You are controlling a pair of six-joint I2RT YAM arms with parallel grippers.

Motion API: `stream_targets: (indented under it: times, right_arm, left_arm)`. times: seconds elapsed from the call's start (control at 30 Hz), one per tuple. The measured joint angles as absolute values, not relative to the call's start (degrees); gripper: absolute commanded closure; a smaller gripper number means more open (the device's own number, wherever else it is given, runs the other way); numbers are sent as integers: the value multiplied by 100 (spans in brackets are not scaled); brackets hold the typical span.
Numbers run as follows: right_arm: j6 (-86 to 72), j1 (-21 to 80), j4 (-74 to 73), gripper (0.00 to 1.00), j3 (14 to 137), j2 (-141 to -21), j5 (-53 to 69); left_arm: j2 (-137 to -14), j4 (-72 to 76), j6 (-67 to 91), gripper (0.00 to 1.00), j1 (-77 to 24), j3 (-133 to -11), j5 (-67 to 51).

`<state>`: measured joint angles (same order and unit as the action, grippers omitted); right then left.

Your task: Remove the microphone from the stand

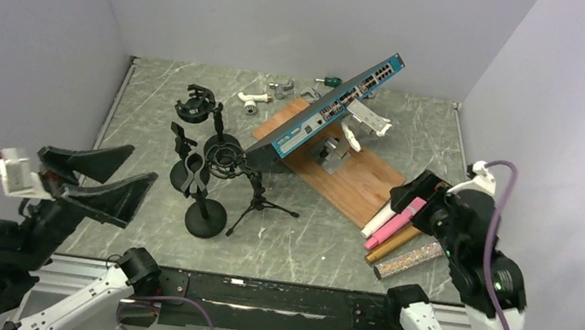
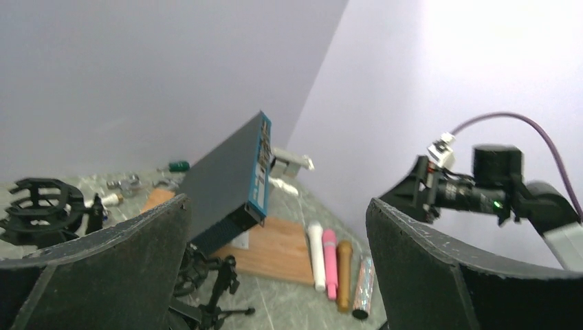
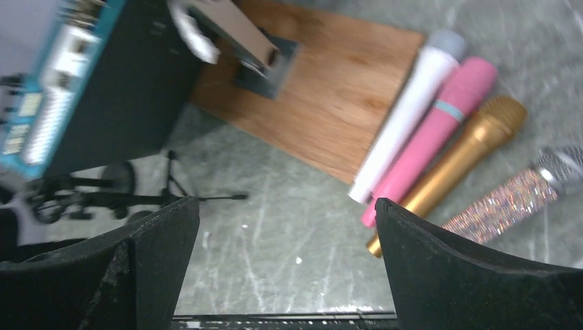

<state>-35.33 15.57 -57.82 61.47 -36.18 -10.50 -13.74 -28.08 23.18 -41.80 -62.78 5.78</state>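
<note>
Table (image 1: pixel 303 249) of grey marble pattern, network switch (image 1: pixel 327 111) propped tilted over wooden board (image 1: pixel 359 190), left gripper (image 2: pixel 276 203) jaws wide apart, empty, right gripper (image 3: pixel 287 206) likewise, black stands (image 1: pixel 205 218) left of board, four microphones (image 1: pixel 396 223) lying side by side at board's near edge.

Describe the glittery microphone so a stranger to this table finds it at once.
Start at the wooden board under the tilted blue switch, right of centre. Four microphones lie side by side off its near right corner; the glittery microphone is the outermost, beside the gold microphone. Only its body sparkles; the rest are plain-coloured.
</note>
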Motion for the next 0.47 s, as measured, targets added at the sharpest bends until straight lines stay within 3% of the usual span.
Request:
stream_targets:
  times: [0.33,0.47]
  right_arm:
    - [-2943,1557,-5212,0,7701,-2635,-615]
    - [-2943,1557,-4899,0,7734,-2206,-770]
  left_arm:
    - [-1002,-2322,1914,1,-4180,-6412,1238]
    - [-1002,-2314,1804,1,-4180,-6504,1319]
